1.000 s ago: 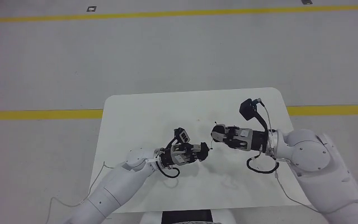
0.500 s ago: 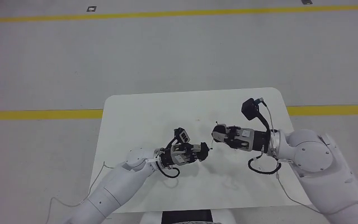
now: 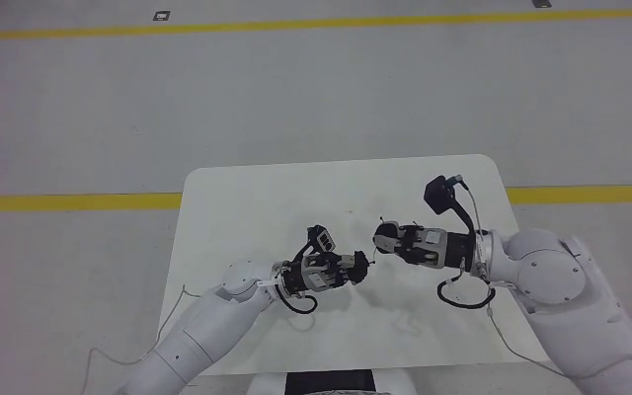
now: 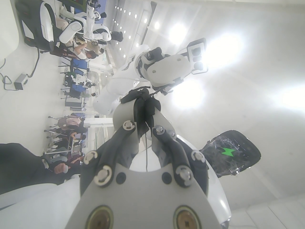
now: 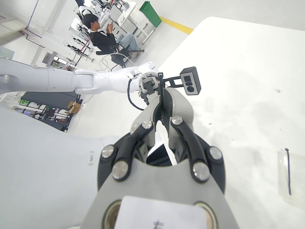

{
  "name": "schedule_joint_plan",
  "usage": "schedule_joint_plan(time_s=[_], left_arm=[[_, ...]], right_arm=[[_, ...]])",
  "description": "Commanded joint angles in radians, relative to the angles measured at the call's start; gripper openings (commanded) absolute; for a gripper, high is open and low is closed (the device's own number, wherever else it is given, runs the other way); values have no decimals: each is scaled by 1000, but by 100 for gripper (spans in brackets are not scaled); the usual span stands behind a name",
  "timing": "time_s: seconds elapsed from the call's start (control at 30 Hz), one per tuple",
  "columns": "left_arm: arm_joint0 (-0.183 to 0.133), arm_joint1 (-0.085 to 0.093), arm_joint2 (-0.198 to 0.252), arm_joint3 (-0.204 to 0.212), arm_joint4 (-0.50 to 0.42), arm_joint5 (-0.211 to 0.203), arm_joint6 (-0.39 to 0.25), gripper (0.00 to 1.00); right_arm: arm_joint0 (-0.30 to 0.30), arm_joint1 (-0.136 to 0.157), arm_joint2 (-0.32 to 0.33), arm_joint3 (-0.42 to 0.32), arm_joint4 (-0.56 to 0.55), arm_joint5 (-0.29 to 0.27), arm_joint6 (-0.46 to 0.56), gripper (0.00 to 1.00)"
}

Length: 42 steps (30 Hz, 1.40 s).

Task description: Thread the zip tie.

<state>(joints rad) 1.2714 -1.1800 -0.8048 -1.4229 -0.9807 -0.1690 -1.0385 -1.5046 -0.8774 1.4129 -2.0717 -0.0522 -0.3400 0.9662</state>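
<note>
Above the white surface point(image 3: 247, 197), the left claw point(image 3: 363, 265) is pressed together on a thin black plastic strip point(image 4: 146, 154). Whether this belongs to the tie in the other claw, I cannot tell. Near it but apart, the right claw point(image 3: 381, 235) pinches the thin black plastic zip tie point(image 5: 160, 75), whose square head pokes past the fingertips. A second black tie point(image 5: 287, 175) lies in a clear bag point(image 5: 282, 165) on the surface.
</note>
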Motion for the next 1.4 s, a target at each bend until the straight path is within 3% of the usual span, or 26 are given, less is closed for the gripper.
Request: schedule_joint_plan(time_s=[0.0,1.37], left_arm=[[0,0,0,0,0,0,0,0],[0,0,0,0,0,0,0,0]], right_arm=[[0,1,-2,1,-1,0,0,0],[-13,15,9,-10,1,0,-5,0]])
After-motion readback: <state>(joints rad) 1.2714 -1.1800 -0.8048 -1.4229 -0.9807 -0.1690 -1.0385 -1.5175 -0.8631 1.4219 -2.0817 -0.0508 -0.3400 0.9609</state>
